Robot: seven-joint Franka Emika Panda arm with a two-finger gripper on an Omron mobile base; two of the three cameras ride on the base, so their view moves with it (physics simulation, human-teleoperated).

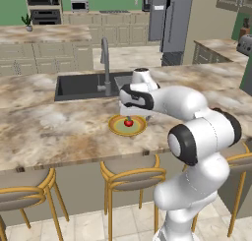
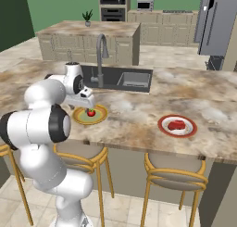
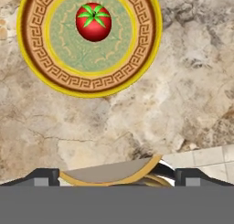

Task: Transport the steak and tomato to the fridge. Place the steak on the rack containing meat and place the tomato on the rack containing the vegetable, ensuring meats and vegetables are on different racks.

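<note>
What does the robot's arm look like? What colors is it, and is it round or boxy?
The arm is glossy white and built from fat, rounded segments, with dark rings at its joints. It ends in a white hand carrying the gripper, whose two small finger tips are dark. No cables or markings can be seen.

The white arm rises from the base, bends at a dark-ringed elbow, and reaches forward and down over the worktop (image 1: 59, 132). Its wrist is turned so the hand points straight down, with the end effector (image 3: 117, 175) hanging above the marble surface and touching nothing. In the hand view the 2 dark fingertips (image 3: 43, 176) stand far apart at opposite sides of the picture, so the jaws are spread wide with nothing between them. In the right base view the hand (image 2: 83, 97) sits just below the white wrist housing.
</note>
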